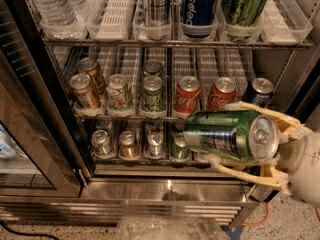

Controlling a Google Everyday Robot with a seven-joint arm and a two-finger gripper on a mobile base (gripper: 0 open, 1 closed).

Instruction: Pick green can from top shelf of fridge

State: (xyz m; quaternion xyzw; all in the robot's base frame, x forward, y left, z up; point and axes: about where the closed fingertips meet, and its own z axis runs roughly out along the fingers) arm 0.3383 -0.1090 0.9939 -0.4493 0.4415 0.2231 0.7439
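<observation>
My gripper [227, 136] sits at the lower right, out in front of the fridge [165, 204]. Its pale fingers [235, 170] are shut around the green can [225, 134], which lies on its side with the silver lid facing right. The can is held in front of the lower racks, well below the top shelf [175, 43]. On the top shelf a second tall green can [243, 6] stands in a clear bin at the right, beside a blue Pepsi can [199, 6].
A water bottle [50, 6] and a dark striped can [157, 6] stand on the top shelf. The middle rack holds red cola cans [187, 95] and short green cans [151, 91]. The open glass door [30, 149] is at left. Crumpled plastic [170, 228] lies on the floor.
</observation>
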